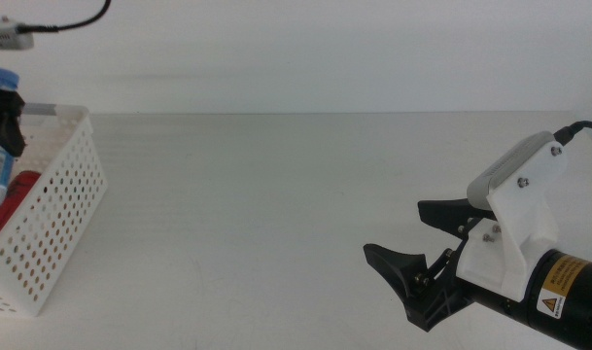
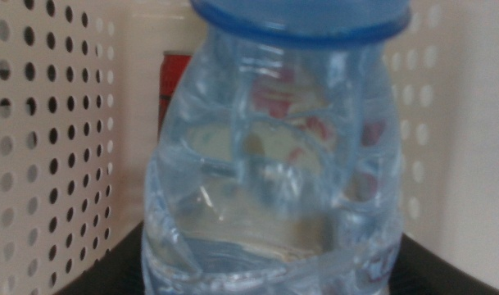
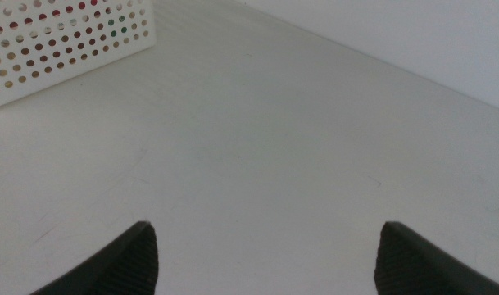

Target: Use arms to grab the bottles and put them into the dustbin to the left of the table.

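Middle view crops left gripper clasping water bottle; basket beneath.

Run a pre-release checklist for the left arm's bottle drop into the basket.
1. Clear blue-capped plastic water bottle held in left pincer: ok.
2. Bottle over white perforated plastic basket: ok.
3. Red soda can already inside basket: ok.
4. Bottle low enough to drop safely: cannot tell.
5. Right pincer open, away from the basket, over plain white tabletop: ok.
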Available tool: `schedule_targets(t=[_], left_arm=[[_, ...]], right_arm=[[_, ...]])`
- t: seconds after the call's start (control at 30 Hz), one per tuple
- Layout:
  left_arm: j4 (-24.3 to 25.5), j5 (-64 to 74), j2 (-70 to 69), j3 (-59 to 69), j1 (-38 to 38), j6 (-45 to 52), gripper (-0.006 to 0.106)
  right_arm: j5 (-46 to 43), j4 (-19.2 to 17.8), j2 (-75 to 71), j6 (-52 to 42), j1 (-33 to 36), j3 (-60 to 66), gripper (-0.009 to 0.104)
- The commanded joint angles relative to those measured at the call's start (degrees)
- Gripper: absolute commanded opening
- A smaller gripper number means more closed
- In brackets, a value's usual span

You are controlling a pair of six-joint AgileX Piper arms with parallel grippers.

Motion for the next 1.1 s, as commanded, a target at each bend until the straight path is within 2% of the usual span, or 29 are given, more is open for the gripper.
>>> schedule_targets(t=[0.0,0.13,0.3,0.67,0.77,0.8,0.9,1.07], left_arm=[[-0.2,0.6,-2.4,-2.4,0.0,-1.5,-0.005],[0.2,0.7,-1.8,-2.3,0.0,-6.2,-0.005],[0.2,2.1,0.1,-2.3,0.1,-0.1,-0.005],[-2.0,3.9,4.8,-2.3,1.8,2.1,-0.005],[-1.9,3.9,4.8,-2.3,1.8,2.1,0.0],[-2.8,3.9,5.0,-2.3,1.7,2.8,0.02],[-3.5,3.9,5.1,-2.3,1.7,5.0,0.039],[-2.7,3.9,5.2,-2.3,1.7,7.3,0.082]], right_arm=[[-3.8,-0.6,-1.2,-0.7,0.2,-1.2,0.073],[-3.8,-0.6,-1.2,-0.7,0.2,-1.2,0.073],[-3.8,-0.6,-1.2,-0.7,0.2,-1.2,0.073],[-3.8,-0.6,-1.2,-0.7,0.2,-1.2,0.073],[-3.8,-0.6,-1.2,-0.7,0.2,-1.2,0.073],[-3.8,-0.6,-1.2,-0.7,0.2,-1.2,0.073],[-3.8,-0.6,-1.2,-0.7,0.2,-1.2,0.073],[-3.8,-0.6,-1.2,-0.7,0.2,-1.2,0.073]])
